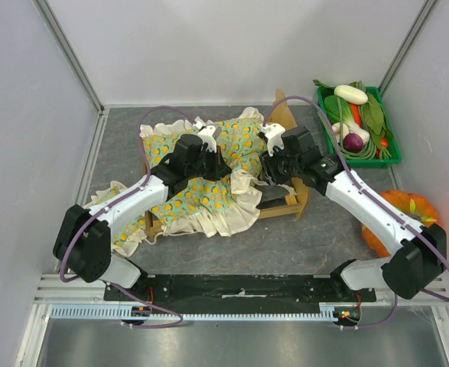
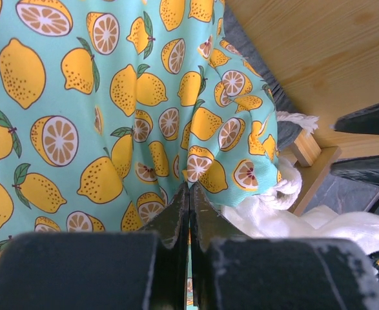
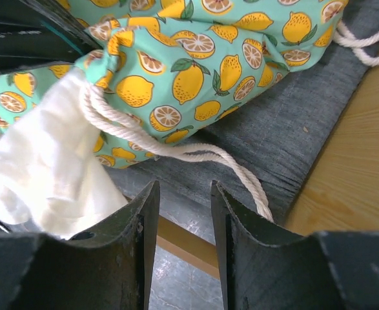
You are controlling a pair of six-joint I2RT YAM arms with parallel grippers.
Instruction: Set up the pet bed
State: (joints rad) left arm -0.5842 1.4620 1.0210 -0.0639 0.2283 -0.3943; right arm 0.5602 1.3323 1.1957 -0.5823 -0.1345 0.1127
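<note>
Cushion [image 2: 112,129], lemon-print, frilled, pinched in left claw [image 2: 189,188]; right claw [image 3: 183,187] jaws apart above wooden pet bed [image 3: 347,168].

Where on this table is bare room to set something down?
Bare mat lies in front, between the pet bed and the arm bases, and at the far left, between the cushion and the left wall. The middle is crowded; crate and pumpkin stand at the right.

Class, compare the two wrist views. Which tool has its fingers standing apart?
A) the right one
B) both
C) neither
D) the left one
A: the right tool has a clear gap between its fingers above the grey base of the pet bed, while the left tool is pressed shut on the lemon-print cushion.
</note>
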